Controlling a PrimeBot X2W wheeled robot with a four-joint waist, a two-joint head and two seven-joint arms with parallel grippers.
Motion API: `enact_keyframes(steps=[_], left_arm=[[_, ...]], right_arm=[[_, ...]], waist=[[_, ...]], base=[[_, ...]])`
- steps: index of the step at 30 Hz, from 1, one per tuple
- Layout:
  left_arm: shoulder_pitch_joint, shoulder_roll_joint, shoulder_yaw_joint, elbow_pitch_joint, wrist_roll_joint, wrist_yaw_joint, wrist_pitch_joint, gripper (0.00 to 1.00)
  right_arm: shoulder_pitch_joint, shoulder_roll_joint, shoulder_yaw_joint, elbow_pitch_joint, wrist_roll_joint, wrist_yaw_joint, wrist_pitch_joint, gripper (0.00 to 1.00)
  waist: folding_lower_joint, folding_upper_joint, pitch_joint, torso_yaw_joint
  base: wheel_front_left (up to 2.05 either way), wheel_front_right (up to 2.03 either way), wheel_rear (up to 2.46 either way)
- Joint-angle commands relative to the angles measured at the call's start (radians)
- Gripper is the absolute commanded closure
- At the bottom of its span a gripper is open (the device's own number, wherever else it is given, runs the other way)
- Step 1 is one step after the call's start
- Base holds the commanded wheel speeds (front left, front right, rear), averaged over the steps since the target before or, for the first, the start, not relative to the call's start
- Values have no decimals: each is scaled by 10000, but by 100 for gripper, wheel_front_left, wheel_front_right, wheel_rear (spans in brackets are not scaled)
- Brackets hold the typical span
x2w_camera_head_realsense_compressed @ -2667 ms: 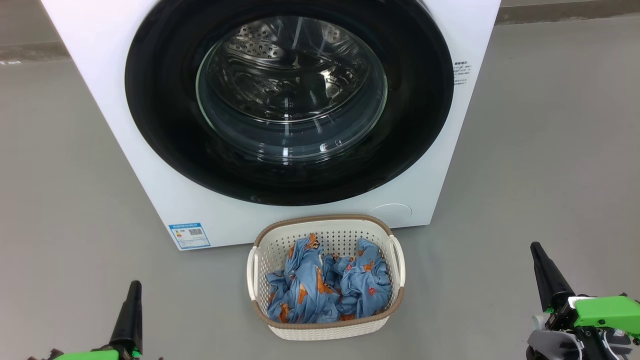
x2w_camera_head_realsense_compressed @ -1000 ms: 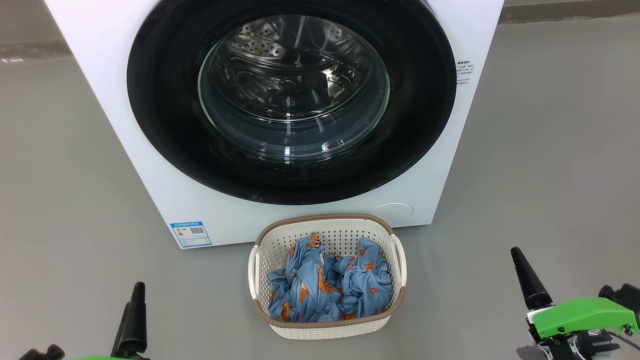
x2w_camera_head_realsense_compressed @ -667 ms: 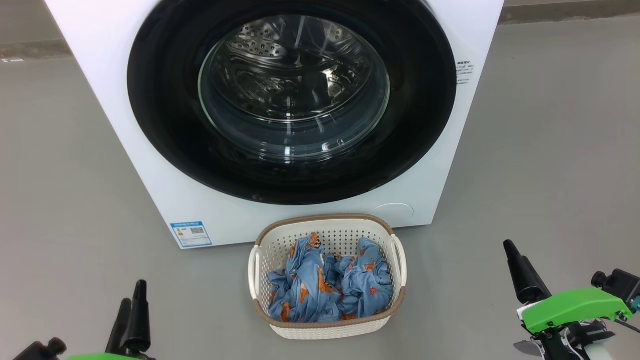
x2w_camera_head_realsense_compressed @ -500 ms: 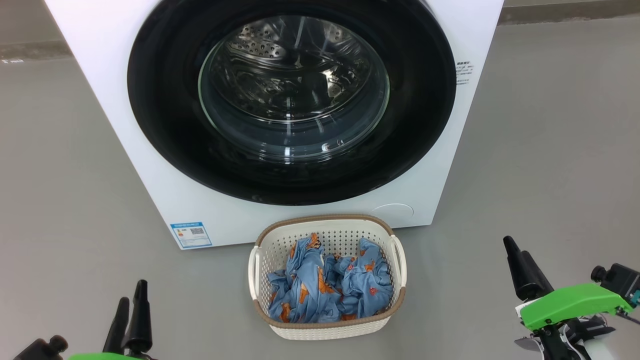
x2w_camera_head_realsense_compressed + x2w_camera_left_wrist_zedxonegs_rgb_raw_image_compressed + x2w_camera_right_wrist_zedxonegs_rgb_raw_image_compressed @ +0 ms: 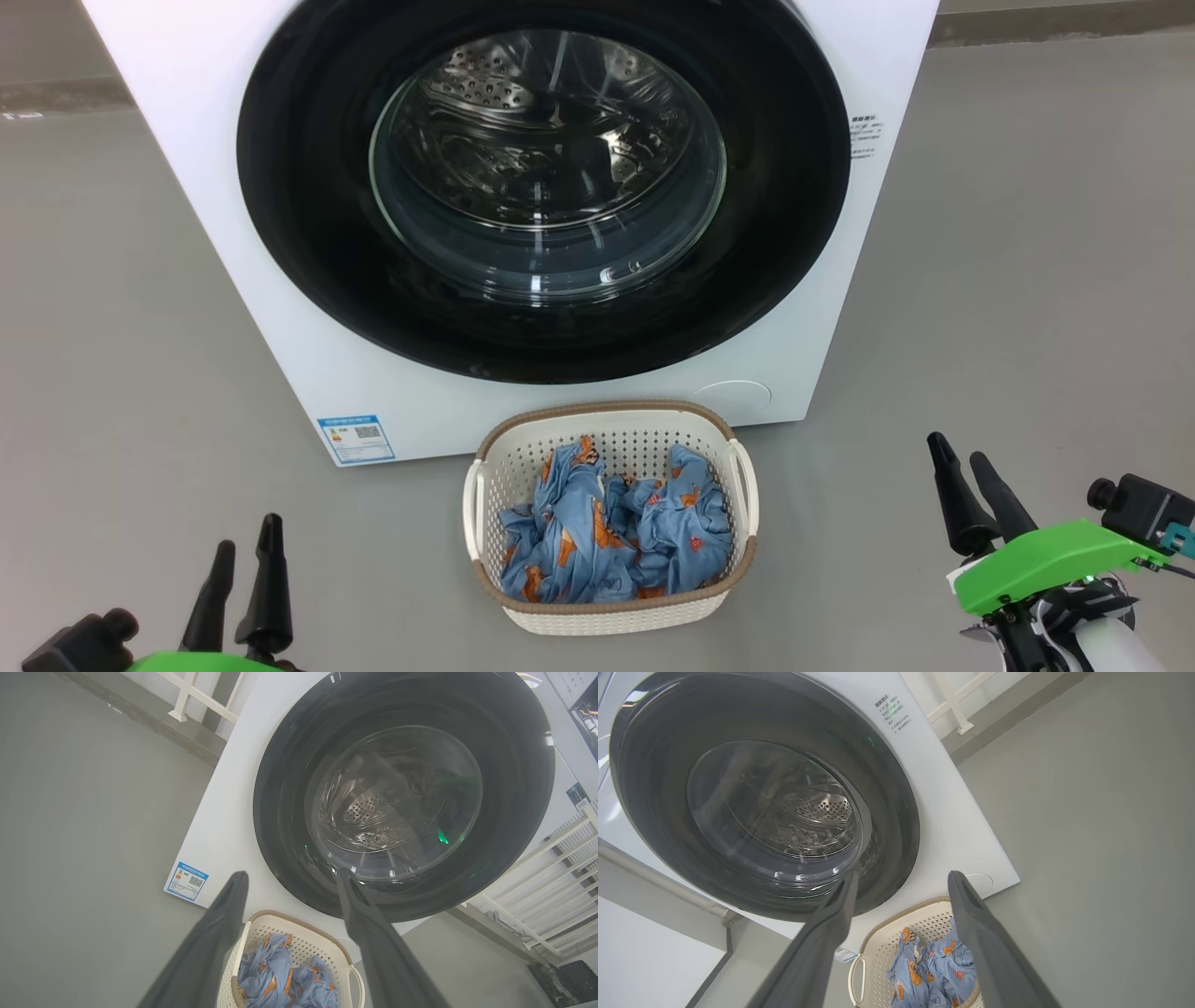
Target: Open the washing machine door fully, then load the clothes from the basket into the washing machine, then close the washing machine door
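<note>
The white washing machine [image 5: 280, 308] stands ahead, its round black-rimmed door [image 5: 308, 233] shut flush against the front, steel drum visible through the glass. On the floor before it sits the cream basket [image 5: 616, 616] holding the light blue clothes [image 5: 616, 537]. My left gripper [image 5: 247, 551] is open at the lower left, well short of the basket. At the lower right my right gripper [image 5: 957, 446] is open too, empty, right of the basket. Both wrist views look up at the door [image 5: 280, 812] [image 5: 654, 812] over the basket [image 5: 299, 917] [image 5: 896, 919], fingers spread.
Grey floor [image 5: 1027, 280] spreads on both sides of the machine. White railing [image 5: 546, 868] and dark gear stand beside the machine in the left wrist view; a white rail base [image 5: 962, 714] shows behind it in the right wrist view.
Both grippers have turned at the wrist, so two fingers of each now show. The right gripper has crept left. Door, basket and clothes have not moved.
</note>
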Motion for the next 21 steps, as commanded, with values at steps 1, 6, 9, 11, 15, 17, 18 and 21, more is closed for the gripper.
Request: enact_keyframes(steps=[1, 6, 9, 11, 15, 17, 18, 21], left_arm=[[-504, 246, 172, -163, 262, -3, -140, 0], [-529, 315, 131, -159, 811, -3, -288, 0], [-560, 368, 86, -150, 1135, -3, -376, 0], [-584, 404, 63, -144, 1349, -3, -435, 0], [-613, 470, 22, -121, 1780, -4, -553, 0], [-629, 498, 3, -97, 1992, -4, -611, 0], [-639, 510, -3, -85, 2093, -4, -641, 0], [-664, 546, -21, -58, 2396, -4, -729, 0]], right_arm=[[-477, -228, 156, -179, -340, 35, -127, 0], [-548, -334, 325, -128, -814, 38, -275, 0], [-594, -396, 418, -93, -1093, 39, -364, 0], [-627, -441, 477, -70, -1278, 40, -424, 0], [-687, -523, 606, -25, -1662, 42, -542, 0], [-715, -563, 666, 2, -1853, 43, -601, 0], [-732, -582, 693, 16, -1946, 44, -631, 0], [-776, -637, 776, 51, -2232, 45, -720, 0]], waist=[[0, 0, -1, 3], [0, 0, -10, 3], [0, 0, -9, 3], [0, 0, -10, 1], [0, 0, -18, -12], [0, 0, -25, -16], [0, 0, -26, -18], [0, 0, -36, -22]], base=[[0, 0, 0], [0, 0, 0], [0, 0, 0], [0, 0, 0], [0, 0, 0], [0, 0, 0], [0, 0, 0], [0, 0, 0]])
